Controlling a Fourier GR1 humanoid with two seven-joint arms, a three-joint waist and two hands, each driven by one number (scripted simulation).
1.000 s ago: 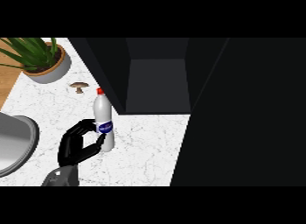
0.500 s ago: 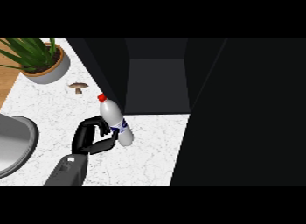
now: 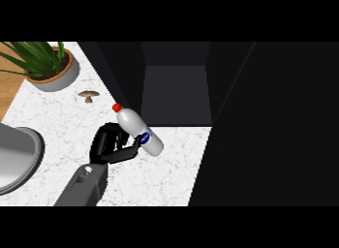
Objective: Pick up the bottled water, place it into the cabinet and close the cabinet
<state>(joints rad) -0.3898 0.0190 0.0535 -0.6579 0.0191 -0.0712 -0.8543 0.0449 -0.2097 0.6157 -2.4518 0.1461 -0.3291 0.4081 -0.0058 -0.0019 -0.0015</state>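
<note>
Left hand [image 3: 112, 145] curled round bottle [image 3: 139, 130], gripping lower body; bottle tilted, red cap toward surface's far edge, just before open cabinet [image 3: 176, 92]. Right hand out of view.

Step in hand, as judged: carry bottle into cabinet. Keep it clear of cabinet's side wall, set down well inside before releasing.

Cabinet interior dark, looks empty. Pot [image 3: 54, 77] at far left corner holds plant [image 3: 37, 53].

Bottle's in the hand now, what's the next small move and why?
Probably carry the bottle forward and right toward the open cabinet. The hand is curled round it, tilted with its red cap toward the far left, and it is not yet inside.
</note>
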